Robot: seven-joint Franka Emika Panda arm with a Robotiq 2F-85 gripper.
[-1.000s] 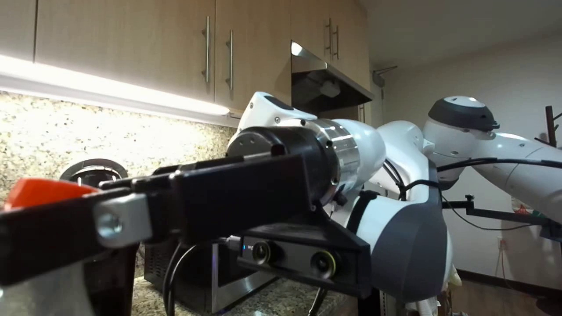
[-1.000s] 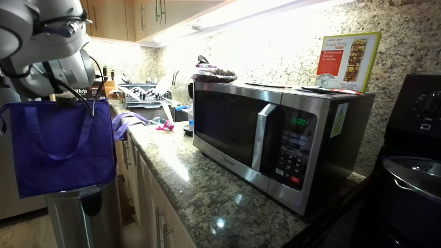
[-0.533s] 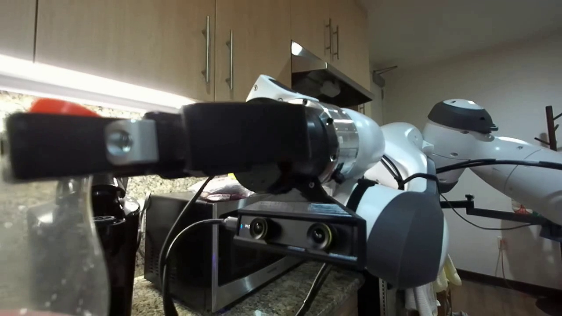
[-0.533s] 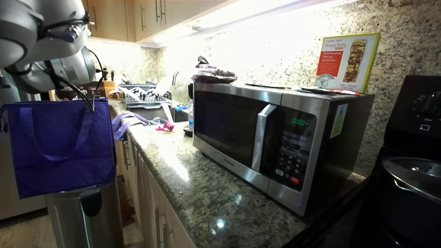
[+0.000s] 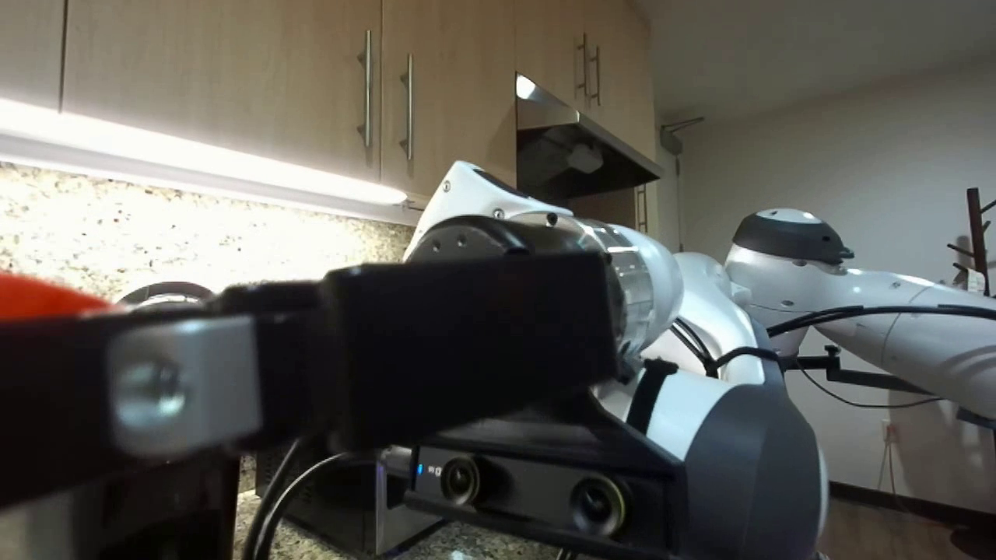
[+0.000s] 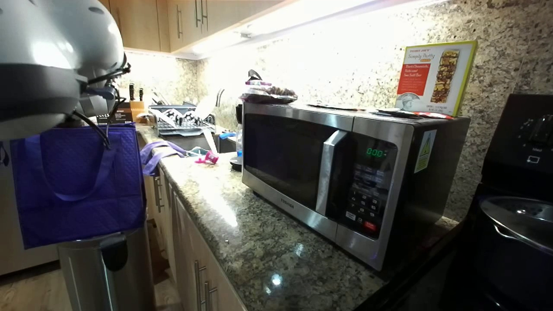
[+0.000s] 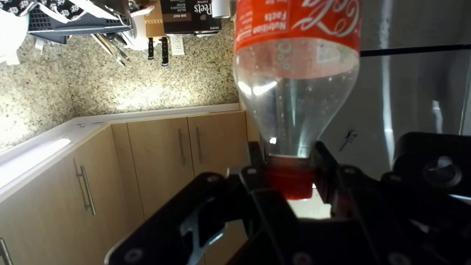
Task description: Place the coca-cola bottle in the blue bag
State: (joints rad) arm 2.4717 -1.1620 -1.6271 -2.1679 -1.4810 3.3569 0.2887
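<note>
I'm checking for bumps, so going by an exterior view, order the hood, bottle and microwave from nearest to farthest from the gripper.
1. Bottle: at the left edge, held.
2. Microwave: lower, behind, partly hidden.
3. Hood: farther back, high and to the right.

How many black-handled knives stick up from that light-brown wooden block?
2. In an exterior view, a left black knife handle and a right black knife handle rise from the light-brown wooden block; others may be hidden.

One coca-cola bottle point(image 7: 296, 84), one blue bag point(image 6: 80, 177), one microwave point(image 6: 298, 168), two knife handles point(image 7: 164, 51).
</note>
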